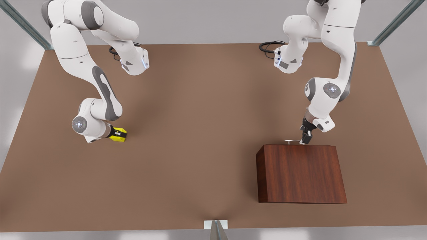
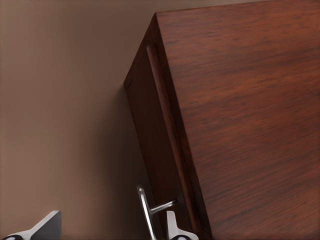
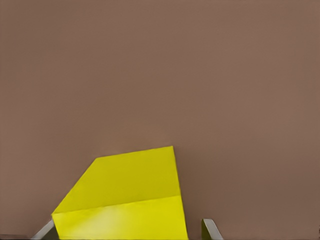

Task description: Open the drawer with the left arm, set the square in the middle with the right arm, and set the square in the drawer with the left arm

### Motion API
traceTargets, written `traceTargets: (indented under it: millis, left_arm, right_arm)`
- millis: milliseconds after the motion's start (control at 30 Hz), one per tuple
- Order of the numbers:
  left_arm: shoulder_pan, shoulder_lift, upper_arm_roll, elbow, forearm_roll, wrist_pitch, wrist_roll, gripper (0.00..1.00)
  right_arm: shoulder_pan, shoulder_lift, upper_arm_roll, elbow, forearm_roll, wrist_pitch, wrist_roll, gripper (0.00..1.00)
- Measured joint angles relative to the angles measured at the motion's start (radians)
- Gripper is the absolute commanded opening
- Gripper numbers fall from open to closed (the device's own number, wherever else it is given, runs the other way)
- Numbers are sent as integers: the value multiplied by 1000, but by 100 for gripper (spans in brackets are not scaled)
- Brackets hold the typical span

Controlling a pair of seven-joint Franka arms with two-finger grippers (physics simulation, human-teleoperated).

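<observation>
Seen from the front: left claw (image 1: 306,137) poised at the handle (image 1: 291,141) on the cabinet (image 1: 300,173)'s far edge, drawer shut; right claw (image 1: 117,134) far off across the counter (image 1: 200,140) from the cabinet, straddling the square (image 1: 119,134).

From the left wrist: fingers (image 2: 176,227) spread either side of the handle (image 2: 146,210), not yet clenched. Could slide off if pulled before closing.

From the right wrist: fingertips (image 3: 210,230) flanking the square (image 3: 125,195); grip unclear, cannot tell. Could slip out on lifting if loose.

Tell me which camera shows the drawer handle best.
The left wrist view: the silver handle stands close up off the closed drawer front. The front view shows it as a small sliver beside the left gripper.
</observation>
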Motion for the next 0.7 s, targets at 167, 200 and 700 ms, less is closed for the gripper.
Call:
traceTargets:
  millis: [167, 200, 700]
  left_arm:
    - [-30, 4, -1, 0, -1, -3, -8, 100]
    - [-30, 4, 0, 0, -2, -4, -24, 100]
    - [-30, -27, 0, -3, -2, -107, -88, 100]
  right_arm:
    - [0, 21, 0, 2, -8, 53, -38, 100]
    - [2, 27, 0, 0, -11, 64, -55, 100]
    - [11, 7, 0, -42, -12, 97, -64, 71]
